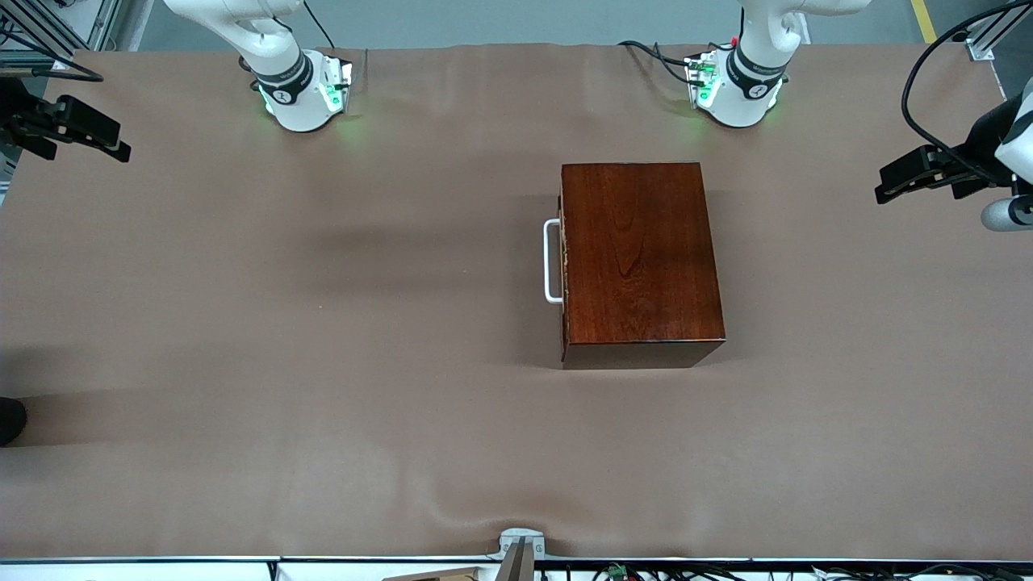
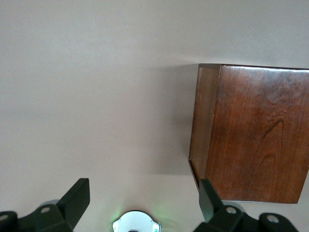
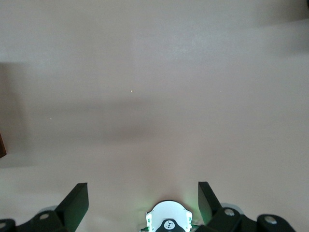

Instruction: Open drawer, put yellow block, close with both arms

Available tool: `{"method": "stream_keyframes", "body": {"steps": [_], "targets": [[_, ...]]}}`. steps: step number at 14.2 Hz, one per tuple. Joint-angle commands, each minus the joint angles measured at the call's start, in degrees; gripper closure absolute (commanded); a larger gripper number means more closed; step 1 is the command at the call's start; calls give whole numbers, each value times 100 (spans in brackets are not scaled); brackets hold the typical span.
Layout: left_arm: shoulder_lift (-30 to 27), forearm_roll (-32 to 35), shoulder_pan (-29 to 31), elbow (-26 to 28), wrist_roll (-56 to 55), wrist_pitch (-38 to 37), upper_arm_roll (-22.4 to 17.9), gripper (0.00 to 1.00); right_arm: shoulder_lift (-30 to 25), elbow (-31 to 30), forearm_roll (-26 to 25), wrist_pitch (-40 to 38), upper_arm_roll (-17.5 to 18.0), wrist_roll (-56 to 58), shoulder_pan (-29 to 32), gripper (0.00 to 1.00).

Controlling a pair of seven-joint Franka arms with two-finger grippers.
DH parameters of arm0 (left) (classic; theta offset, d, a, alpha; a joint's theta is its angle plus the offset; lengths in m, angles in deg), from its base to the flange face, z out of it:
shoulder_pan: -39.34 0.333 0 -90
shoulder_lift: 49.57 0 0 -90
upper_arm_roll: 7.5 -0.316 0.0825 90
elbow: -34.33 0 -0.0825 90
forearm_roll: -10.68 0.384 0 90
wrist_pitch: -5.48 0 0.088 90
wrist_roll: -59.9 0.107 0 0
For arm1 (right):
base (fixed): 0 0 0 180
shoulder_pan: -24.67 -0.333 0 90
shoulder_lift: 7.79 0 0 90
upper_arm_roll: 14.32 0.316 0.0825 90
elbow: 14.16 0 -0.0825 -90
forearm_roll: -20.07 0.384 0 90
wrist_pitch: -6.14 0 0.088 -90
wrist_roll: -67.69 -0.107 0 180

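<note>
Both arms high at the table ends, right still, left moving, neither touching anything. Left gripper hangs over bare brown cloth at its own end of the table, jaws spread wide and empty; right gripper likewise at the right arm's end, jaws spread, empty. Glossy dark reddish-brown wooden box sits mid-table, toward the left arm's end, close to that arm's base. Its pale-wood drawer looks fully shut, only a thin light edge showing, white U-shaped bar handle on the face pointing toward the right arm's end. First step looks like the open: my call is right arm takes the handle, fingers straddling the bar mid-span, pull straight along the drawer axis; left arm braces the box so it doesn't slide on the cloth. Cloth lies flat. Problem: the small yellow block isn't visible in any view, so can't say where it is. Both grippers are cut off at the front view's edges; drawer interior is hidden.
</note>
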Motion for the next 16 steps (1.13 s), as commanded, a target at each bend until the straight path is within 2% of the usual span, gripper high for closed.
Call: {"method": "stream_keyframes", "body": {"steps": [1,4,7,11,16], "targets": [[-755,-6,521,1073,94,457,587,0,-90,-56,-81,-31,90,53,80,0],[-1255,-6,988,1786,94,765,1132,0,-90,-56,-81,-31,90,53,89,0],[-1792,2,1024,2515,94,1107,1195,0,-90,-56,-81,-31,81,53,115,0],[-1846,-6,1024,2483,86,1161,1125,0,-90,-56,-81,-31,81,62,115,0],[-1714,108,1024,2061,50,1100,1125,0,-90,-56,-81,-22,90,97,106,0]]}}
